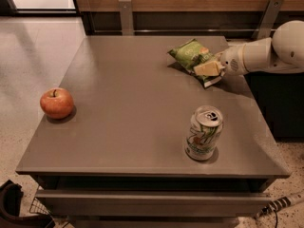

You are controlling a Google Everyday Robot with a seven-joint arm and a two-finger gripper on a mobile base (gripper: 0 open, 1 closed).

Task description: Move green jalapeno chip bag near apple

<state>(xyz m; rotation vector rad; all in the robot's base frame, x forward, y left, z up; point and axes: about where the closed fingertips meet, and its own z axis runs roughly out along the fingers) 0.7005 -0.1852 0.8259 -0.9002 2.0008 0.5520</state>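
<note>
At the far right of the table (133, 108), I work the gripper (209, 69) against the near edge of the green jalapeno chip bag (188, 52). I judge this step needs a firm hold on the foil and then a lift clear of the 1 soda can (203, 133), toward the apple (56, 102), well apart at the left. Whether the gripper is clenched or released, I cannot tell; it touches the bag.

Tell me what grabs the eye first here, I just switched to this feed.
The white arm's gripper sits at far right, at the edge of the crinkled light-green foil chip bag. A round red-orange apple lies alone near the left edge of the grey table, far from the bag. A green-and-white soda can stands upright at front right.
</note>
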